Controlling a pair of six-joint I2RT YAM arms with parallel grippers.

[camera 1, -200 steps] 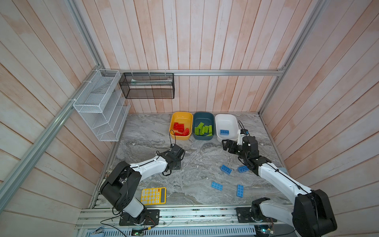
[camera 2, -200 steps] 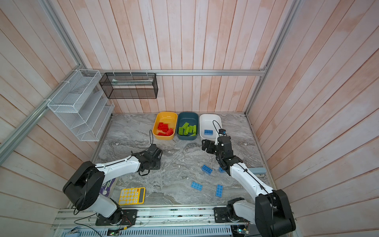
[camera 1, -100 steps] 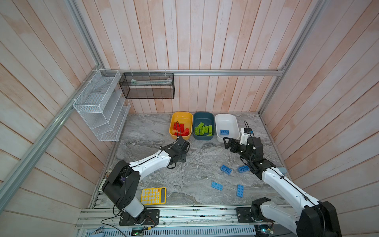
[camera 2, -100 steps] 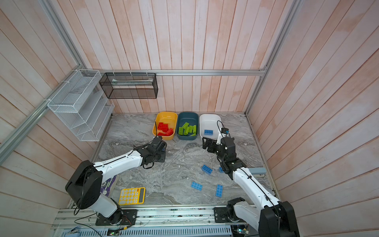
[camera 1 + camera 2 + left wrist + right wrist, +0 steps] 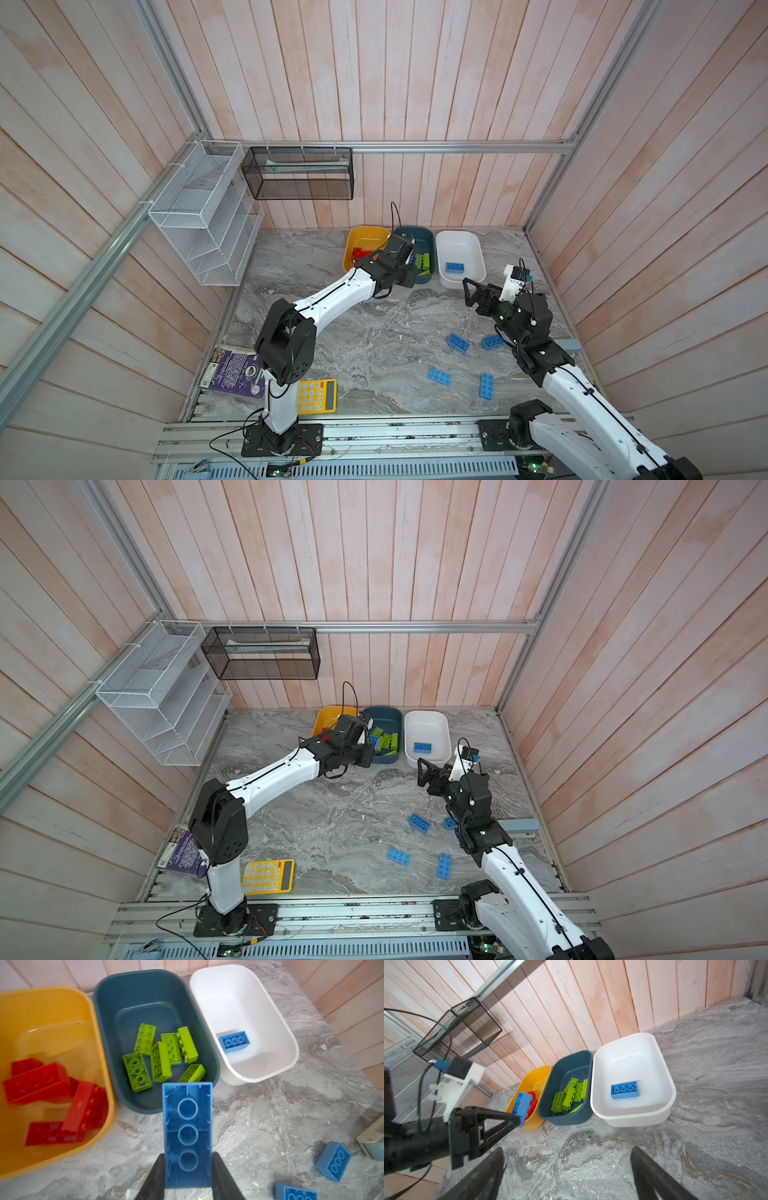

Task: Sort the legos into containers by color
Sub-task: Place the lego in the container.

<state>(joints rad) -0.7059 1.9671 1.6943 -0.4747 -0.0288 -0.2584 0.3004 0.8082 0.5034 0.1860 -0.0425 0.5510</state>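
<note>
1. The left gripper [image 5: 188, 1159] is clamping the held blue lego [image 5: 187, 1126] by its long sides. Its jaws are drawn in narrow against the lego, whose hollow underside is facing the wrist camera and whose far end is sticking out past the fingertips.
2. In both top views that gripper is hovering at about 12 o'clock on the tabletop [image 5: 353, 332], by the near rims of the yellow tub [image 5: 52, 1001] and the teal tub [image 5: 135, 991]. Whether the lego is hanging over a tub I cannot tell.
3. The right gripper [image 5: 568, 1151] is hanging at about 2 o'clock, just short of the white tub [image 5: 228, 991], with its jaws spread wide and nothing between them.
4. Red legos [image 5: 37, 1082] are lying in the yellow tub, green legos [image 5: 137, 1072] in the teal tub, and a lone blue lego [image 5: 233, 1042] in the white tub.
5. Four loose blue legos [image 5: 458, 344] are lying on the tabletop around 4 to 5 o'clock, one partly hidden behind the right arm.
6. A yellow calculator [image 5: 318, 397] is lying at 7 o'clock.
</note>
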